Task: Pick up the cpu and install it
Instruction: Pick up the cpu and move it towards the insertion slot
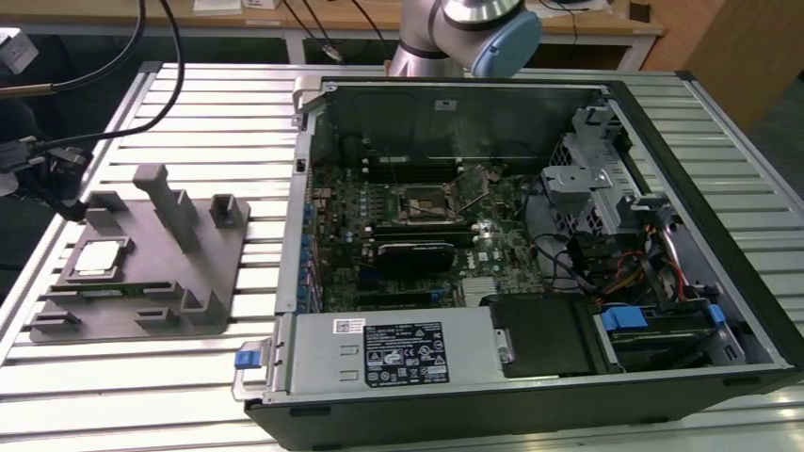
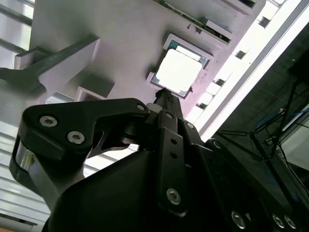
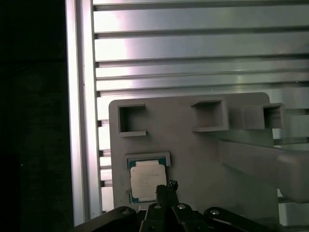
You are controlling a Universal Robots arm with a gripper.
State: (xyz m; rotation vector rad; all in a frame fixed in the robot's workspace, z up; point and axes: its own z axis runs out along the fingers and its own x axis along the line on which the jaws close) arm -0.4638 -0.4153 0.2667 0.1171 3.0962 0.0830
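Slatted aluminium table (image 1: 188,113), workshop benches behind. An open computer case (image 1: 503,414) lies on it. A grey plastic tray (image 1: 220,254) sits at about nine o'clock from the case, toward the exterior view's left.

- The cpu (image 1: 98,256) rests flat in a shallow square pocket of the tray, near the tray's nine o'clock edge in the exterior view and well apart from the case.
- The socket (image 1: 425,201) on the board inside the case shows a dark centre, with its frame tipped up toward two o'clock.
- The arm (image 1: 472,24) is cut off at twelve o'clock in the exterior view.

Gripper (image 2: 164,94) (image 3: 166,186): both wrist views show its jaws pressed together into one narrow black tip, with nothing pinched between them. The tip hangs over the tray (image 3: 193,154) (image 2: 120,29) just beside the cpu (image 3: 147,180) (image 2: 178,71), at the chip's near edge. It is not touching.

Hard to make out:
- The chip's top is washed out to white in the second wrist view.
- The gripper's body covers the near part of the tray in both wrist views.
- Dark gear with cables (image 1: 38,169) at nine o'clock in the exterior view is too dim to tell its parts apart.
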